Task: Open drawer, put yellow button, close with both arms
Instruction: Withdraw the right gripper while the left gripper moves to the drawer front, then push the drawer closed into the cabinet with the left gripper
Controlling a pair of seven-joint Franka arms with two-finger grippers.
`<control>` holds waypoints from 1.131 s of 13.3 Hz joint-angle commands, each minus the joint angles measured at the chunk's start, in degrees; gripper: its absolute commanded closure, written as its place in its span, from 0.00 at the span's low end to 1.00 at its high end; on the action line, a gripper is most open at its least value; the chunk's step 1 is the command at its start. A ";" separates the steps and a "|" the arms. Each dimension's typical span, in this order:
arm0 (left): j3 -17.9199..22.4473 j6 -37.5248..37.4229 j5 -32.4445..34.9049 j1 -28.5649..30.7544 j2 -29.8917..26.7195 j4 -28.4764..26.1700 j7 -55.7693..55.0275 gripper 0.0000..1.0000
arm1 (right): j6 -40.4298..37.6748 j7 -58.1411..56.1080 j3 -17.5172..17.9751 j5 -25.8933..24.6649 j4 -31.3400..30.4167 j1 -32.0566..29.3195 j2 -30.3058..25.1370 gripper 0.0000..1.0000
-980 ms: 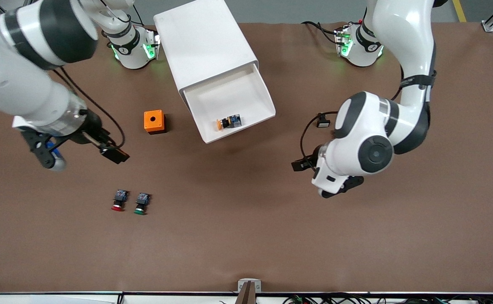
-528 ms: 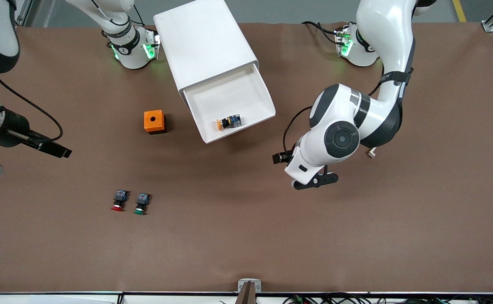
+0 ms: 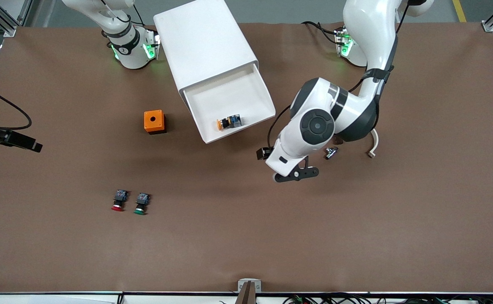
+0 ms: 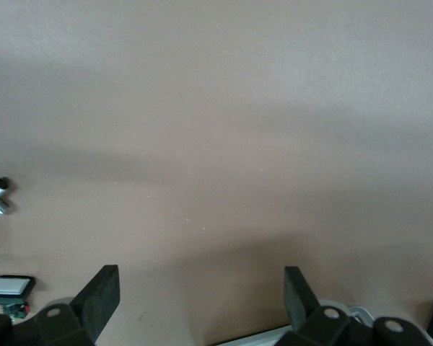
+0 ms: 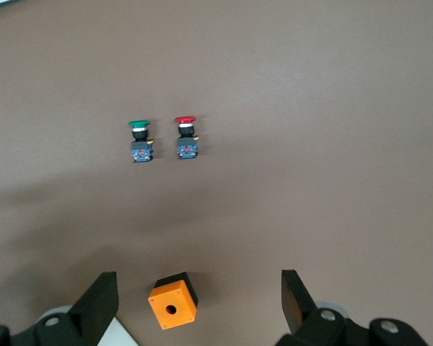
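The top drawer [image 3: 254,95] of the white cabinet [image 3: 204,42] stands pulled open. The yellow button [image 3: 225,123] lies on its side inside it, near the drawer's front wall. My left gripper [image 3: 295,174] is open and empty over bare table, off the drawer's front corner toward the left arm's end. In the left wrist view [image 4: 200,292] its fingers frame only brown table. My right gripper [image 5: 195,299] is open and empty, high over the orange box. It is out of the front view, where only a black wrist part [image 3: 18,141] shows at the edge.
An orange box [image 3: 154,121] with a round hole stands beside the cabinet toward the right arm's end; it also shows in the right wrist view [image 5: 173,299]. A red button [image 3: 119,200] and a green button [image 3: 141,203] lie side by side nearer the front camera.
The right arm has swung away toward its end of the table, almost out of the front view. The left arm has moved its gripper closer to the open drawer's front.
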 commanded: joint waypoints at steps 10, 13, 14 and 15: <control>-3.57 0.97 0.56 -10.87 -0.34 -2.50 -24.06 0.00 | 8.55 -1.57 5.35 -1.96 -16.50 -3.58 -13.25 0.00; -5.69 -0.44 0.56 -13.06 -0.26 -2.42 -27.33 0.00 | 8.37 -1.74 5.53 -5.75 -15.27 -1.30 -13.34 0.00; -5.87 -0.62 0.56 -13.77 -0.26 -2.42 -27.86 0.00 | 7.59 -1.91 6.14 -7.23 -14.65 -0.95 -13.25 0.00; -6.22 -0.71 0.56 -14.99 0.09 -2.42 -28.47 0.00 | 6.88 -1.83 6.49 -9.16 -14.21 -0.16 -13.25 0.00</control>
